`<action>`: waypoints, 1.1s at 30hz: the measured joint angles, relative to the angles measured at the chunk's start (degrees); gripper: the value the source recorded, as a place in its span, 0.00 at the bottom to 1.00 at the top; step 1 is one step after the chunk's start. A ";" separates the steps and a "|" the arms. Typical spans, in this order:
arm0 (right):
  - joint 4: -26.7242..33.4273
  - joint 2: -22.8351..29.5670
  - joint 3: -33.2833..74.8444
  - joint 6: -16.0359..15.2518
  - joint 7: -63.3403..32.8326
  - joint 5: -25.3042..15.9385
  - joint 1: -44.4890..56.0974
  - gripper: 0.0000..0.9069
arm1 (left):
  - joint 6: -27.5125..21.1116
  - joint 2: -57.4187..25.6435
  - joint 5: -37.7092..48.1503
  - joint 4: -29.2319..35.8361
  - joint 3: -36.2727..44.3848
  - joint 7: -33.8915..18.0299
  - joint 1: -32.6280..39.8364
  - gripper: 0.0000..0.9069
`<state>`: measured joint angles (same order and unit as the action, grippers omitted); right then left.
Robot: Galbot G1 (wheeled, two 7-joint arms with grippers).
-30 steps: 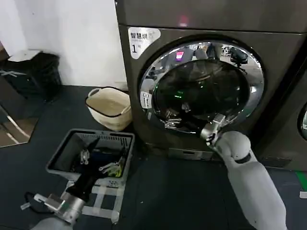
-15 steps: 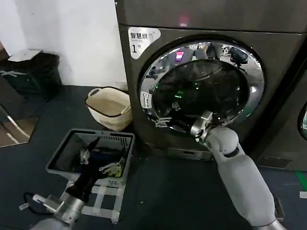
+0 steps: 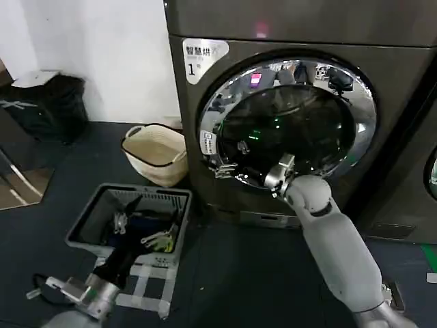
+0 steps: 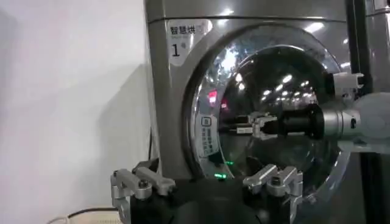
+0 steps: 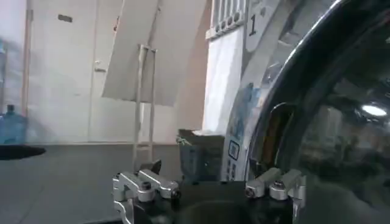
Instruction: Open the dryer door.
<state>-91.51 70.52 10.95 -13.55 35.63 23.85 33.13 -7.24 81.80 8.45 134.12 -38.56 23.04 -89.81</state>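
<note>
Nearest to the camera, at the bottom left of the head view, the left gripper [image 3: 130, 256] just hangs over a grey basket [image 3: 89, 219] with its fingers spread and nothing in them (parked, basically). Further back there's one cream woven basket [image 3: 156, 154] by the wall, so two baskets total.

Then the action: the right gripper [image 3: 229, 169] has slid leftward along the lower part of the dryer door [image 3: 287, 123] over the last second, from lower middle of the glass to its lower left edge, near the chrome rim. From the right wrist view its fingers look spread apart and aren't holding anything. The door itself looks shut, sitting flush in the middle of the dryer [image 3: 293, 27] that fills most of the upper right. My guess is it's heading for the door's opening edge, so no pull yet.
</note>
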 joint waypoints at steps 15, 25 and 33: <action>2.39 1.52 -1.84 -0.41 -2.54 -1.79 -1.40 1.00 | -0.45 -0.22 0.28 0.75 -0.15 0.07 0.29 1.00; 4.53 3.48 -2.85 -1.34 -5.12 -2.78 -2.73 1.00 | -0.47 -0.42 0.37 1.13 -0.15 0.08 0.06 1.00; 4.60 3.51 -2.94 -1.75 -5.18 -2.76 -2.78 1.00 | -0.51 -0.47 0.54 1.54 0.02 0.08 -0.11 1.00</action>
<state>-86.91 74.03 8.01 -15.30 30.45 21.08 30.35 -7.75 81.33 8.99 135.66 -38.54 23.12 -89.92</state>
